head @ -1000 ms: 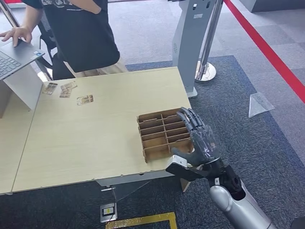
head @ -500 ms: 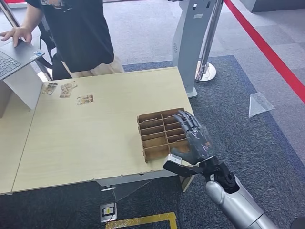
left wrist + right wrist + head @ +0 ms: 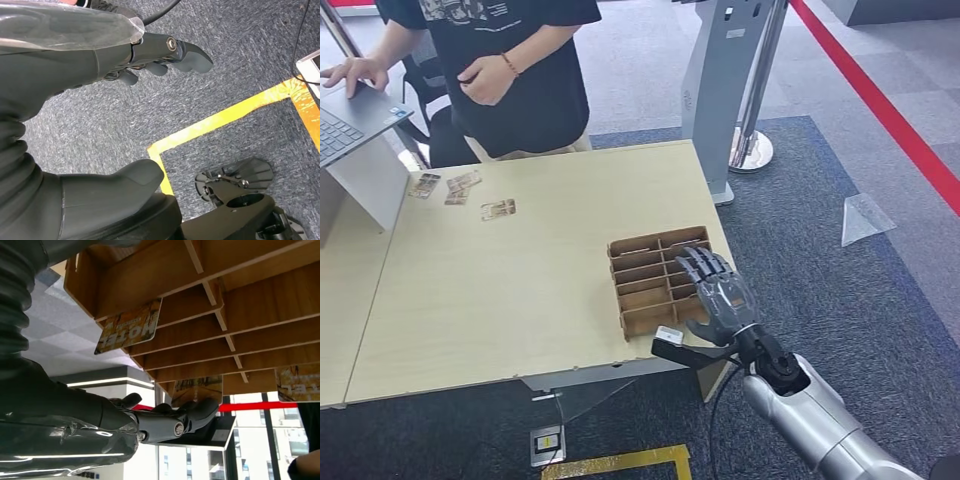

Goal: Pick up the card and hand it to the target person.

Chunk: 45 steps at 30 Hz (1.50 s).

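The scene is evenly and brightly lit from overhead, soft shadows being cast under the desk [image 3: 509, 300], while the windows [image 3: 256, 450] in the right wrist view are blown out and glare is seen on the clear cover [image 3: 68, 25] in the left wrist view.

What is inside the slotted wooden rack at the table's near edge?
The right wrist view shows cards standing in the wooden rack, three of them visible in separate slots. The right hand reaches over the rack's near-right end and covers those slots in the head view.
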Tool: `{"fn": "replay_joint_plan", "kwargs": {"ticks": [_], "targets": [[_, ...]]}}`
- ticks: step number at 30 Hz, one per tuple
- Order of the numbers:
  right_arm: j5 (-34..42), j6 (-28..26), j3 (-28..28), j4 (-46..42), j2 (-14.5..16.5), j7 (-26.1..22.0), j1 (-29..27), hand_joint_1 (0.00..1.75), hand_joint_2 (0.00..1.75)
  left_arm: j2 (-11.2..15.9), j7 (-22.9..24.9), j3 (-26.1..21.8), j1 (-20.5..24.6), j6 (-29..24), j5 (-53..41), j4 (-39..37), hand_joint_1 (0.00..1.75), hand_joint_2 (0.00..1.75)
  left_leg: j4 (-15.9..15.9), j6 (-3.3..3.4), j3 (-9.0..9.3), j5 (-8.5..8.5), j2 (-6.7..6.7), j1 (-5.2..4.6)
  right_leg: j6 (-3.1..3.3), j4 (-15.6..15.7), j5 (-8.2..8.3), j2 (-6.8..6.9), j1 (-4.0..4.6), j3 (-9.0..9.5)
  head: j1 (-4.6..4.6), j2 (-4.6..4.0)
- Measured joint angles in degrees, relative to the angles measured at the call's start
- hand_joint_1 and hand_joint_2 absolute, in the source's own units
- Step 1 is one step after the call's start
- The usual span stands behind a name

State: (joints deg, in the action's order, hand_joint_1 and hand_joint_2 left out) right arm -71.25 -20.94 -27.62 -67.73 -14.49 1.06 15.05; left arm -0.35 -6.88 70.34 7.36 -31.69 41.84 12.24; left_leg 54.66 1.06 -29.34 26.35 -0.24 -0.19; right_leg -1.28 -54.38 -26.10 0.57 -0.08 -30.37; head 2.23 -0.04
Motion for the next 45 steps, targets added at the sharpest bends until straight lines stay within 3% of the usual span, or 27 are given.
{"fn": "replay_joint_plan", "kwargs": {"ticks": [13, 27, 45], "targets": [[2.5, -4.3, -0.4, 4.3, 0.0, -1.8, 1.2, 0.00, 1.75, 0.0, 0.1, 0.0, -0.1, 0.0, 0.0, 0.0, 0.00, 1.75, 0.0, 0.00, 0.01, 0.00, 0.00, 0.00, 0.00, 0.0, 0.00, -0.01, 0.00, 0.00, 0.00, 0.00], [2.0, -4.3, 0.4, 4.5, 0.0, -0.4, 1.2, 0.02, 1.75, 0.0, 0.1, 0.1, -0.1, 0.0, 0.0, 0.0, 0.00, 1.75, 0.0, 0.00, 0.01, 0.00, 0.01, 0.00, 0.00, 0.0, 0.00, -0.01, 0.00, -0.01, 0.00, 0.00], [2.3, -3.6, 1.2, 4.7, 0.0, -2.2, 2.8, 0.09, 1.75, 0.0, 0.2, 0.1, -0.1, 0.7, -0.7, 0.0, 0.00, 1.75, 0.0, 0.00, 0.01, 0.00, 0.01, 0.00, 0.00, 0.0, 0.00, -0.01, 0.00, 0.00, 0.00, 0.00]]}}
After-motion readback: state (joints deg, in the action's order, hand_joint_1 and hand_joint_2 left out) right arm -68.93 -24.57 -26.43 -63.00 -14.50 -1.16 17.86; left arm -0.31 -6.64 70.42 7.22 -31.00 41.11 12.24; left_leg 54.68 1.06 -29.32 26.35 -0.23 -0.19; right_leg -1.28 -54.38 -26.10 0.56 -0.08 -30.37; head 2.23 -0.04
